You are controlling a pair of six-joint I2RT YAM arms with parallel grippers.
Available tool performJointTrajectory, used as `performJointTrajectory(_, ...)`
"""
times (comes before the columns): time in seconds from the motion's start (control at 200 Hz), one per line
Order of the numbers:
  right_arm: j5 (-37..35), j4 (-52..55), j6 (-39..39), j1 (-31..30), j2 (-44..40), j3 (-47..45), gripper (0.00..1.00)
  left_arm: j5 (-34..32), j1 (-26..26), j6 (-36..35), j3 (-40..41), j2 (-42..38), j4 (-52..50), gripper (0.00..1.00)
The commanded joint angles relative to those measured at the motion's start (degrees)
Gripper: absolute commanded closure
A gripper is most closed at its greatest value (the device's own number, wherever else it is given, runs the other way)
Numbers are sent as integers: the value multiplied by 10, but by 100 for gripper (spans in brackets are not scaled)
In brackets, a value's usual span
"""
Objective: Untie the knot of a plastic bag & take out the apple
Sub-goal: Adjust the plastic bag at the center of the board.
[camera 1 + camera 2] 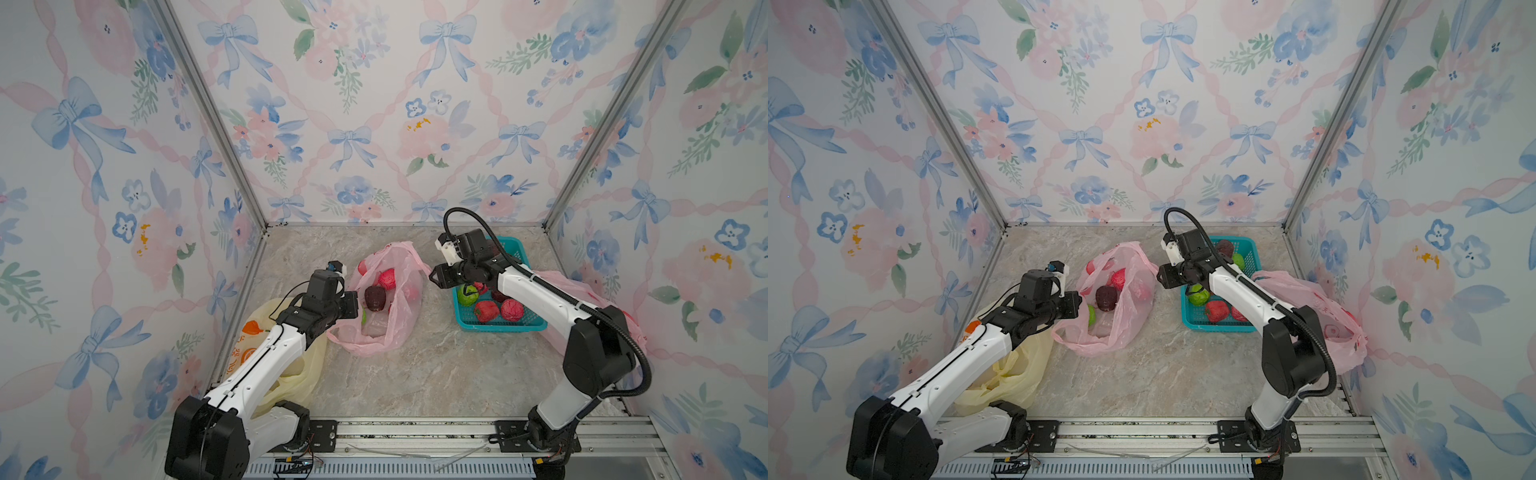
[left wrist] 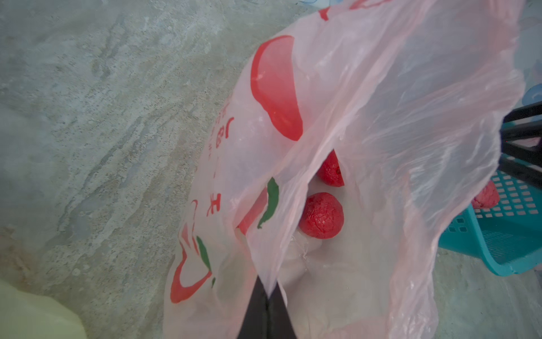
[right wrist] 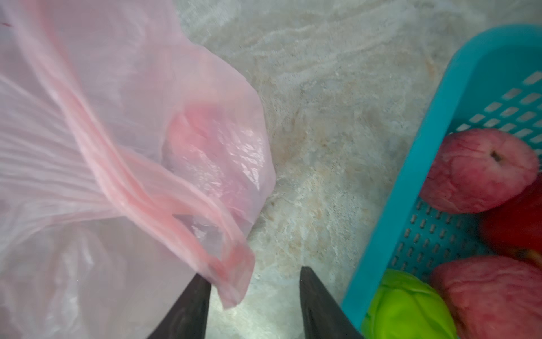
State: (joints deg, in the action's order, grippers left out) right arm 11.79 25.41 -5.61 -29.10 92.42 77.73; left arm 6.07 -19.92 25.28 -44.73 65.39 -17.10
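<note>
Rail-mounted arms framed the pink bag (image 1: 386,299): left gripper (image 2: 267,296) pinched its rim at nine o'clock, right gripper (image 3: 255,296) gaped empty, teal basket (image 1: 498,324) at three o'clock.

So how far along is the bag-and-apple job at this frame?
Done: the pink bag is untied, its mouth gaping in both top views. In hand: the left gripper pinches the bag's edge; the right gripper is open beside a loose handle. Left: lifting an apple out; several remain inside.
</note>
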Motion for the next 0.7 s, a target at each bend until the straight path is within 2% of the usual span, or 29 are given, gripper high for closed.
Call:
performJointTrajectory(0.0, 17, -27, 18, -56, -75, 15, 39, 2, -3, -17, -10, 1, 20, 100)
performJointTrajectory(0.105, 11, -50, 16, -115, -87, 18, 45, 1, -4, -16, -9, -1, 25, 100)
performJointTrajectory(0.18, 14, -48, 7, -159, -63, 38, 57, 0, -4, -15, -6, -5, 30, 100)
performJointTrajectory(0.295, 13, -63, -5, -213, -2, 67, 58, -2, -4, -14, 0, -9, 37, 100)
performJointTrajectory(0.45, -29, -45, -43, -220, 105, 124, 67, -1, -4, -13, 5, -12, 43, 100)
performJointTrajectory(0.695, -118, 24, -41, -210, 208, 165, 73, -3, -3, -16, 8, -16, 46, 100)
